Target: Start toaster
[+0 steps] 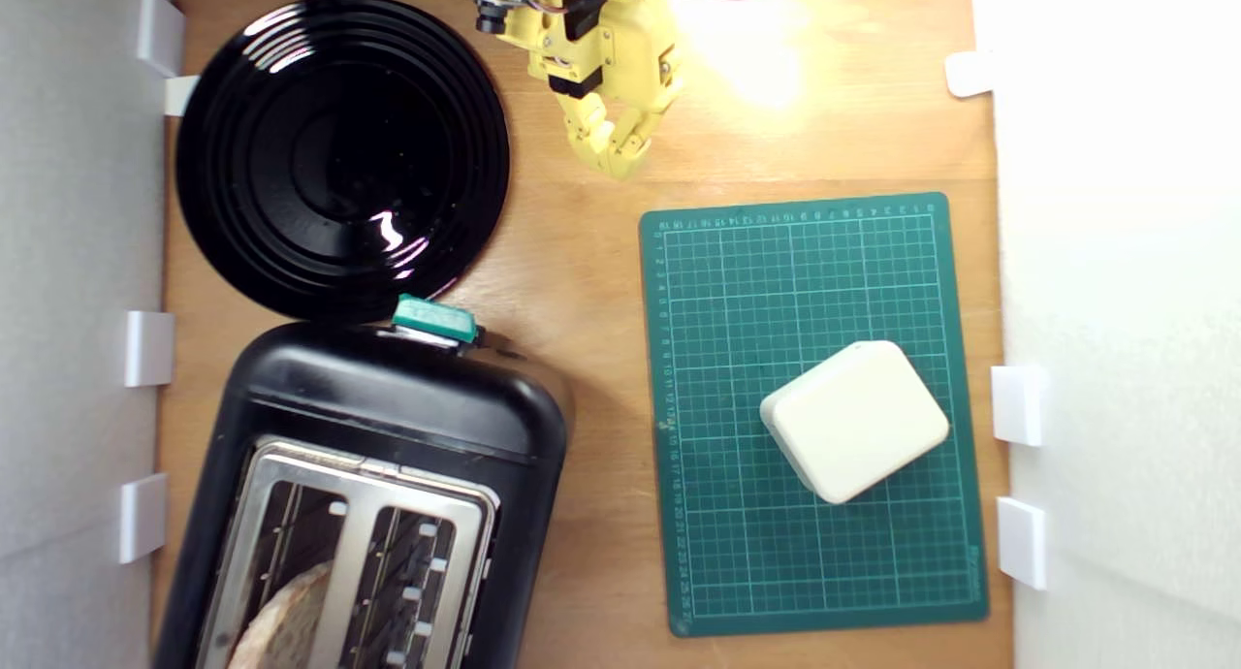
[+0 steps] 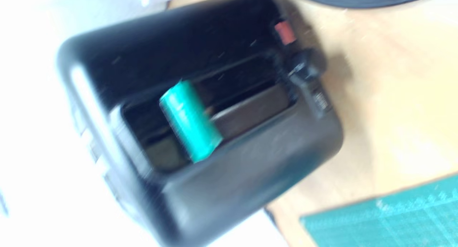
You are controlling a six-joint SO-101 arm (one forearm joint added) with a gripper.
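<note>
Exterior view: toaster (image 1: 378, 475) fills the lower left of the frame, glossy black, silver top plate with two slots; a slice of bread sits in the slot nearer the frame's left edge. Long axis runs roughly top-to-bottom of the frame, tilted slightly. Teal lever knob (image 1: 434, 319) projects from the toaster's upper end, just beside the rim of the black plate (image 1: 242, 145) in the upper left.

Gripper (image 1: 617, 155) at upper centre, yellow, fingers pointing down-frame, tips close together with only a narrow gap, holding nothing, over bare wooden table (image 1: 582, 359).

Key relation: knob lies down-frame and to the left of the jaws, well apart. Judgement: reach must travel diagonally toward lower left, then press the knob along its slot.

Wrist view, blurred: knob (image 2: 189, 120) near centre, in the end-face slot
</note>
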